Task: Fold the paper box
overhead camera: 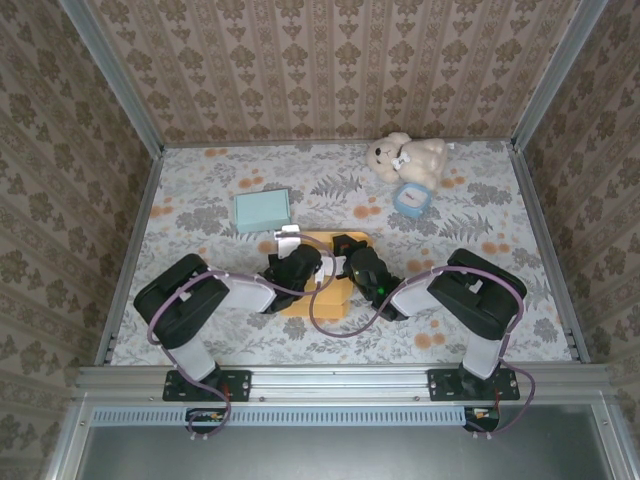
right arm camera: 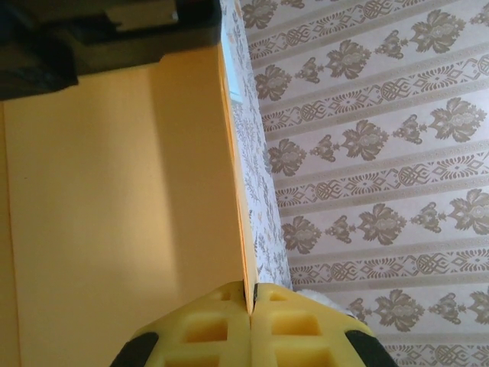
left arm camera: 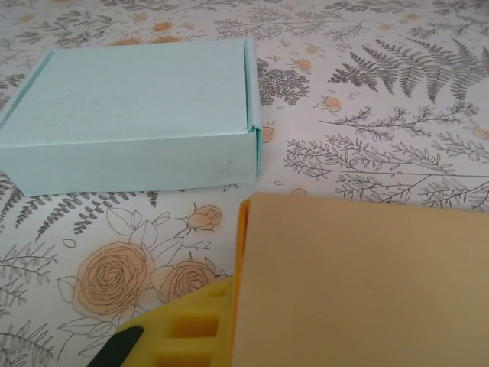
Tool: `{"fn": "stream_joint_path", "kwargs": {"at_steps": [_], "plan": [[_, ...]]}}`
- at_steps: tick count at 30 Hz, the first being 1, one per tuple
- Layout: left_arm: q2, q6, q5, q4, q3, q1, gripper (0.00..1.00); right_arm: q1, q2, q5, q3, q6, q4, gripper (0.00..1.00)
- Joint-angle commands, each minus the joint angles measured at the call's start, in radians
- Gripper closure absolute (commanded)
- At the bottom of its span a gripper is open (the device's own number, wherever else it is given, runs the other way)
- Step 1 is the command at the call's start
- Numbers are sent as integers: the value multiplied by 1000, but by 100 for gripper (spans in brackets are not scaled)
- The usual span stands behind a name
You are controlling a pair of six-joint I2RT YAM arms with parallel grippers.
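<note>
I work in a lab test cell dressed as a home. Aluminium rails frame wallpapered panels, a floral tablecloth and a teddy bear.

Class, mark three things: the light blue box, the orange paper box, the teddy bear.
light blue box [left arm camera: 137, 84], left wrist view, top face
orange paper box [left arm camera: 359, 283], left wrist view, flat panel
teddy bear [overhead camera: 412, 157], top external view, body

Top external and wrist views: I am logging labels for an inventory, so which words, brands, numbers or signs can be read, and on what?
No text can be read anywhere.
On the mint box: plain faces, nothing printed.
On the orange paper box: plain, nothing printed.
On the small blue item by the teddy bear: a pale face, too small to read.
</note>
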Motion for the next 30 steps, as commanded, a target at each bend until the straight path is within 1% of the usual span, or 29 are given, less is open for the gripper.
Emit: {"fn": "stream_joint_path", "kwargs": {"at_steps": [1,3,5,6,10,11,14,17,21,25,30], "plan": [[-12,19,48,48,-39,68,83,29,48,-76,-26,63,-152,100],[-40,31,79,51,-53,68,76,28,55,-66,-21,62,-151,100],[-71,35,99,46,-67,64,75,28,58,-64,-19,64,-149,100],[-87,35,105,44,-75,62,72,28,56,-64,-19,66,-149,100],[-154,34,107,20,-103,51,69,28,51,-64,-19,73,-152,100],[-171,34,108,16,-112,47,66,28,50,-64,-19,74,-153,100],[-214,40,117,8,-142,37,65,27,45,-64,-19,75,-158,100],[-263,40,155,2,-177,34,64,27,45,-64,-16,77,-162,100],[-346,47,169,-24,-210,14,56,27,48,-64,-13,78,-168,100],[-401,55,174,-72,-217,6,55,27,38,-61,-18,79,-166,100],[-388,60,148,-99,-218,6,56,28,26,-60,-23,80,-168,100]]}}
